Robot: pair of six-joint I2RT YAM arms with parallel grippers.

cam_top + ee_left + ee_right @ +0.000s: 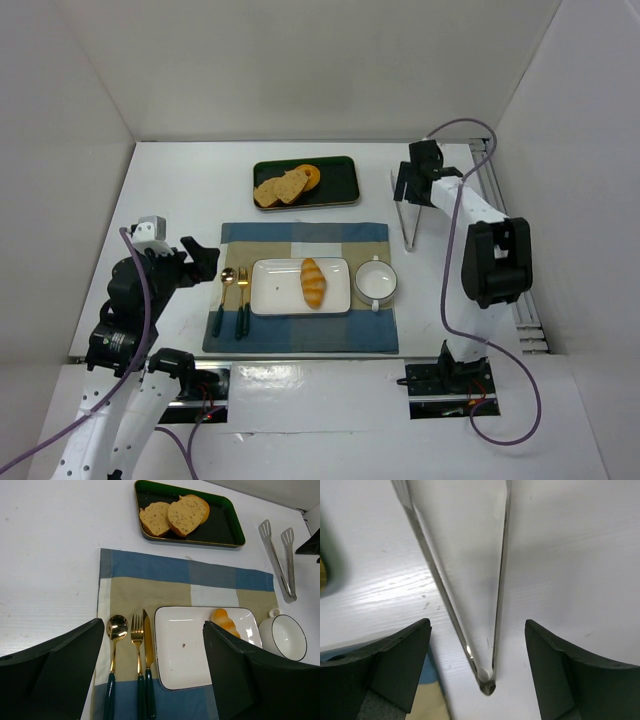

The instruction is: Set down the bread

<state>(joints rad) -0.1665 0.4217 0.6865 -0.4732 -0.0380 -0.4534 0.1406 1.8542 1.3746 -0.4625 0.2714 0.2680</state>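
Observation:
The bread [313, 282], a golden ridged croissant-shaped roll, lies on the right half of a white rectangular plate [275, 290]. In the left wrist view the bread [223, 618] is partly hidden behind my right finger. My left gripper [207, 265] is open and empty, left of the placemat and apart from the plate; in its own view [154, 630] the jaws stand wide over the cutlery and plate. My right gripper [406, 190] is open and empty at the back right, hovering over metal tongs [436, 577] that lie on the table between its jaws [477, 627].
A dark green tray [345, 168] at the back holds toast slices [280, 188] and a bun. A blue-and-tan placemat [300, 338] carries a spoon [226, 290], fork, knife and a white bowl [377, 281]. The tongs [405, 222] lie right of the mat. White walls enclose the table.

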